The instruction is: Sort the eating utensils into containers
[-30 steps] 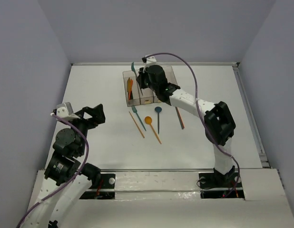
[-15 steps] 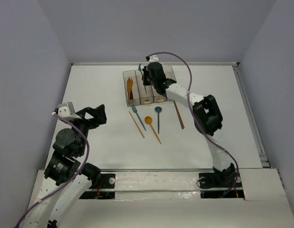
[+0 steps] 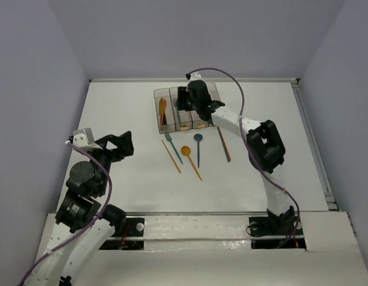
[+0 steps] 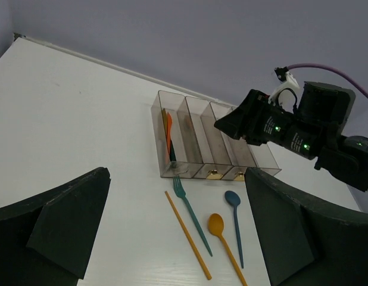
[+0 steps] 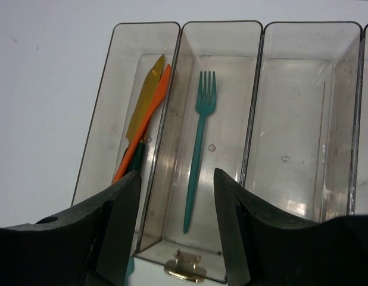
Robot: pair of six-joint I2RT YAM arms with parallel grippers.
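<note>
The containers point(image 3: 156, 111) are four joined translucent bins at the table's far middle. My right gripper point(image 3: 185, 102) hovers open right over them. In the right wrist view the open gripper point(image 5: 177, 238) frames a teal fork point(image 5: 197, 149) lying loose in the second bin point(image 5: 220, 24). The first bin holds a yellow knife point(image 5: 145, 95), an orange knife point(image 5: 149, 119) and a dark green piece. On the table lie a teal fork point(image 3: 173, 148), an orange stick point(image 3: 170, 156), an orange spoon point(image 3: 190, 161), a blue spoon point(image 3: 198, 149) and another orange stick point(image 3: 224, 143). My left gripper point(image 3: 121, 146) is open and empty, left of them.
The left wrist view shows the bins point(image 4: 155, 134), the loose teal fork point(image 4: 193, 214), orange stick point(image 4: 187, 243), orange spoon point(image 4: 223, 235) and blue spoon point(image 4: 236, 220) between my open fingers point(image 4: 65, 220). The third bin point(image 5: 309, 119) looks bare. Raised walls edge the table.
My right gripper carried a teal fork from above the bins' far left end over the second bin, came down and let it go. The fork now lies in that bin. The left arm stayed put.
</note>
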